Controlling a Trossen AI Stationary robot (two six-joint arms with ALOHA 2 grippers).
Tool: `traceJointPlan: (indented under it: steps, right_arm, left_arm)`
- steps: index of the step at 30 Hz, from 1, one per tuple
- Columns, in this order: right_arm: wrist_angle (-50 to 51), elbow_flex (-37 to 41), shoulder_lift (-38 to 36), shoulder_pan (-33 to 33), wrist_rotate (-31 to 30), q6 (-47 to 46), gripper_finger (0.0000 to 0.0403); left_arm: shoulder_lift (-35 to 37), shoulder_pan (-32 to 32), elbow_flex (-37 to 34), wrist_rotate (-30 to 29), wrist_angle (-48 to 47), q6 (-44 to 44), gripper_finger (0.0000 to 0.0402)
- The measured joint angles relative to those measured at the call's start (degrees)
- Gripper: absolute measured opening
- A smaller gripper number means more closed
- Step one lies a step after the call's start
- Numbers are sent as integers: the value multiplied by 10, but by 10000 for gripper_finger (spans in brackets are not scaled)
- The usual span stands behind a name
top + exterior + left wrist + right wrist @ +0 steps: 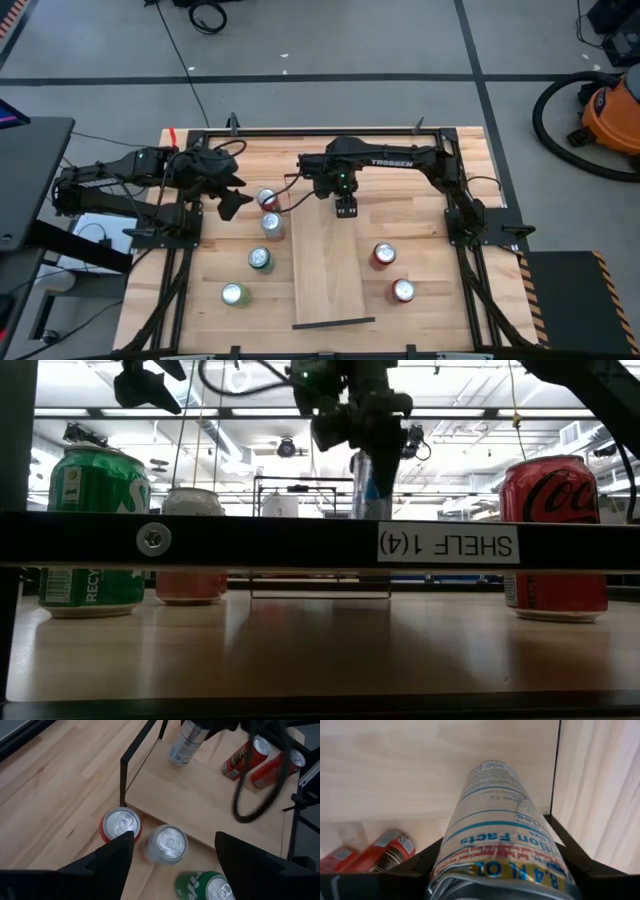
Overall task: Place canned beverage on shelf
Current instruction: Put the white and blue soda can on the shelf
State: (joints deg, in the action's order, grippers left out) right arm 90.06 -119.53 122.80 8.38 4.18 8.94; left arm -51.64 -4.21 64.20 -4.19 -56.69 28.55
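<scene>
Silver slim can (502, 835) with blue lettering sits clamped between the two dark fingers of the right gripper (346, 209), just right of the frame's center in the high view. In the low view the can (368, 488) hangs upright at upper center, its lower part hidden behind a black bar, so contact with the board cannot be judged. The shelf (328, 265), a long pale-wood board, runs from the center down to the bottom of the high view, with a thin black rail (333, 323) at its lower end. The left gripper (232, 203) hovers at center left, fingers spread apart and holding nothing, above a red can (120, 824) and a silver can (167, 843) standing just left of the shelf. Two green cans (260, 259) stand below those, toward lower left. Two red cans (384, 255) stand right of the shelf on the slatted table (430, 200).
</scene>
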Motion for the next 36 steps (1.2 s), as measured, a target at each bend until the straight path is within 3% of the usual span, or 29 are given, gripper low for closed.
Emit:
traceJointPlan:
  steps: [11,24,36]
  right_arm:
    - [-3,28,0,-11,-3,3,255]
    - [-1,20,-2,-23,-31,-18,325]
    - [0,-6,-37,-23,-42,-34,329]
  left_arm:
    - [0,0,0,0,1,7,288]
    - [0,0,0,0,1,8,288]
    - [0,0,0,0,1,7,288]
